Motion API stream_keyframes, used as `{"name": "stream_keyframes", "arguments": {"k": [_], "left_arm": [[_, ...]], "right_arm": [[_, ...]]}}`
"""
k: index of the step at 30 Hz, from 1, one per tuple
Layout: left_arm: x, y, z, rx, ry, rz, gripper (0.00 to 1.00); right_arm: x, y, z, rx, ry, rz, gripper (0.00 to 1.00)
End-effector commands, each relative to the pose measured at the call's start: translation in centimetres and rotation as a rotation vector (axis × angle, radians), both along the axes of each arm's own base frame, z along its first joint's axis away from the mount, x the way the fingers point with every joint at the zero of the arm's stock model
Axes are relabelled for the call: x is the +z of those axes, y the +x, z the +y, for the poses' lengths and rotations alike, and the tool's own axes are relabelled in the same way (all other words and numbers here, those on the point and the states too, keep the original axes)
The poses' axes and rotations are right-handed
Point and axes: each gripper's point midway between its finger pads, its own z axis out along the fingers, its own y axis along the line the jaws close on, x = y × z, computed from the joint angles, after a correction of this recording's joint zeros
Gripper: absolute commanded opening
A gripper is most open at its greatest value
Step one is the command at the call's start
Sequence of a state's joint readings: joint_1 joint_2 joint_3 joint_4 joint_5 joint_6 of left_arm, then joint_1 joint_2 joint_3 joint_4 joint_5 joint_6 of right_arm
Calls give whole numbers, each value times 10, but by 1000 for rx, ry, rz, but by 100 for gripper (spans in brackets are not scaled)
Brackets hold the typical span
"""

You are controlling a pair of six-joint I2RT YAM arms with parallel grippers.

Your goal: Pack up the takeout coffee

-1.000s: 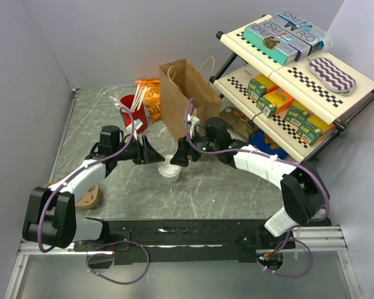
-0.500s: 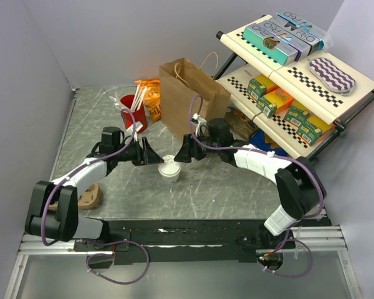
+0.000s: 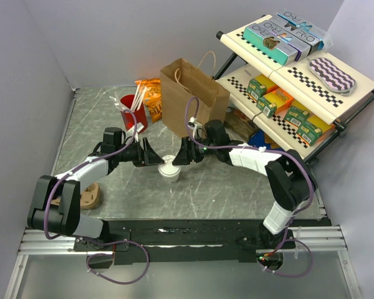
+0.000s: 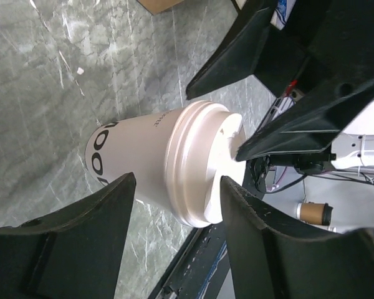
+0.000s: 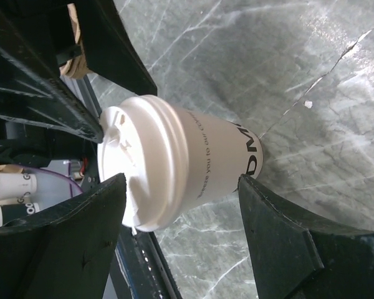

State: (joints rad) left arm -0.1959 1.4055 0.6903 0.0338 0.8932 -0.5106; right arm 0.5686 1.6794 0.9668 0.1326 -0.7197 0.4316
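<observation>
The takeout coffee (image 3: 169, 168), a small white paper cup with a domed white lid, stands upright on the grey marble table (image 3: 224, 187). My left gripper (image 3: 154, 156) is at its left, open, its fingers flanking the cup (image 4: 168, 168) in the left wrist view (image 4: 177, 180). My right gripper (image 3: 182, 154) is at its right, also open, straddling the cup (image 5: 187, 165) in the right wrist view (image 5: 181, 182). Each gripper's fingertips reach close to the lid from opposite sides; I cannot tell whether any touch it. The brown paper bag (image 3: 190, 99) stands open just behind.
A red cup with white sticks (image 3: 132, 107) and an orange snack bag (image 3: 151, 96) sit at the back left. A brown pulp carrier (image 3: 88, 197) lies at the front left. A tilted rack of boxes (image 3: 287, 75) fills the right side.
The right gripper has moved down a little, and its arm has drawn in. The bag's top has shifted slightly right. The cup and left gripper have barely moved.
</observation>
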Motion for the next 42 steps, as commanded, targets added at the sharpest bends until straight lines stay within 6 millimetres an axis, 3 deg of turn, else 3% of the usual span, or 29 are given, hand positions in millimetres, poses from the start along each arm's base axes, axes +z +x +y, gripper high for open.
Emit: {"name": "stream_keyframes", "arguments": {"k": [1, 18, 34, 39, 42], "left_arm": [[9, 8, -3, -8, -30, -31, 62], [-3, 15, -4, 10, -61, 39, 60], [-48, 7, 15, 103, 58, 101, 58], [-50, 5, 18, 118, 68, 71, 58], [-38, 6, 15, 95, 46, 32, 59]], "right_arm": [[15, 16, 8, -7, 49, -12, 78], [-4, 17, 7, -12, 77, 123, 72], [-31, 10, -2, -74, 33, 200, 69], [-42, 5, -8, -70, -3, 183, 69], [-40, 2, -7, -55, 17, 168, 69]]}}
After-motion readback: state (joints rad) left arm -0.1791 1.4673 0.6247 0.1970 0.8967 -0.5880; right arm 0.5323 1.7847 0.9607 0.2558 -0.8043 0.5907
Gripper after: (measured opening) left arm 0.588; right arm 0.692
